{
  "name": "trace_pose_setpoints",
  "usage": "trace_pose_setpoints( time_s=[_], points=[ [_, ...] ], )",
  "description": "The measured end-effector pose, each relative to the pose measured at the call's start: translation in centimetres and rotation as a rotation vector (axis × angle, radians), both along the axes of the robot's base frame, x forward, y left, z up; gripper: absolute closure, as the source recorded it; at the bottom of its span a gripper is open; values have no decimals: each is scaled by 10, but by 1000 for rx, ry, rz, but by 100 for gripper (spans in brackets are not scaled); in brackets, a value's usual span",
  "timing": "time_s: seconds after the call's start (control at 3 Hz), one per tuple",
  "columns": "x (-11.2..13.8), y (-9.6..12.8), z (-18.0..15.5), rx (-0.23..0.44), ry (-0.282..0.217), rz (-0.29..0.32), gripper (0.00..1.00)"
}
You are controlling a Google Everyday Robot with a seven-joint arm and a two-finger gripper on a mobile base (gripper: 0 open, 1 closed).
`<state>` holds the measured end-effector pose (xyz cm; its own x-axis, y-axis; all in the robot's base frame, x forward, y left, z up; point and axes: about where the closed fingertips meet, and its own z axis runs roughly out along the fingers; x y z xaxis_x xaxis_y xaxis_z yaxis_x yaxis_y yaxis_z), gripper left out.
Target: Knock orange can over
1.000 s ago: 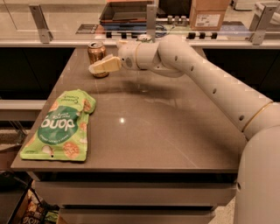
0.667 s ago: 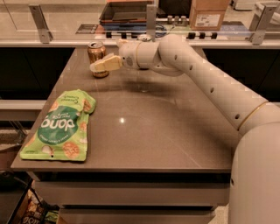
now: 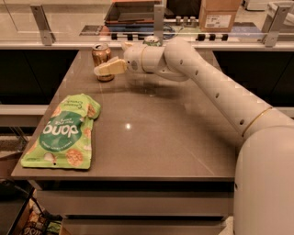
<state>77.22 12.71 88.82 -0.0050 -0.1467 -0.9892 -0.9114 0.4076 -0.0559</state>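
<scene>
The orange can [image 3: 101, 57] stands upright at the far left of the brown table [image 3: 151, 133], with a silver top. My gripper [image 3: 108, 68] reaches in from the right on the long white arm. Its pale fingers [image 3: 111, 67] lie across the front right of the can, at about mid-height, touching or nearly touching it. A green can [image 3: 152, 41] shows only its top behind my wrist; the rest is hidden by the arm.
A green snack bag [image 3: 64, 132] lies flat at the table's front left. My white arm [image 3: 216, 92] spans the right half of the table. Beyond the far edge runs a counter with a cardboard box [image 3: 220, 16] and a dark tray [image 3: 133, 11].
The gripper has stayed next to the can. The can still stands upright.
</scene>
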Motion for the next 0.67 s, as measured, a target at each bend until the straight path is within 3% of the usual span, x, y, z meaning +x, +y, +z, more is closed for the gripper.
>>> trace_pose_setpoints(
  time_s=[0.33, 0.67],
  points=[
    [2, 3, -5, 14, -13, -15, 0],
    [2, 5, -5, 14, -12, -11, 16]
  ],
)
